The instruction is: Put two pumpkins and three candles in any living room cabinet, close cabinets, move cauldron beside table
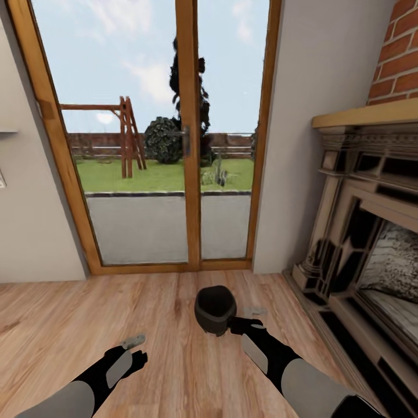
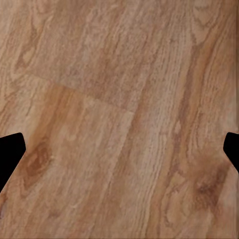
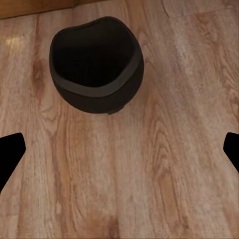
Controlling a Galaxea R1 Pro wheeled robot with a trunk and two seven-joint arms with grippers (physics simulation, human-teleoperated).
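The cauldron [image 1: 215, 309] sits on the wooden floor [image 1: 87, 325] near the far edge of the boards, just in front of the glass patio door [image 1: 186, 145], with the stone fireplace [image 1: 366, 244] off to the robot's right. It stands upright, its wide dark mouth facing up; in the right wrist view the cauldron [image 3: 97, 64] shows that open mouth and a paler rim band. The right pincer [image 1: 248, 318] is low over the floor, just beside the pot on its right, and its fingers are spread apart with nothing between them. The left pincer [image 1: 134, 343] hangs over bare boards, well apart from the pot, likewise spread and empty. I take the robot to be lining up a grasp on the cauldron so it can be carried to the coffee table. The risk, as I judge it, lies in the round belly: if one finger nudges the side before the other is placed, the pot could roll toward the door frame or the hearth. A grip across the smooth belly might slip; catching the rim wall, one finger inside the mouth, looks the safer hold. I cannot tell whether the pincer already touches the pot.
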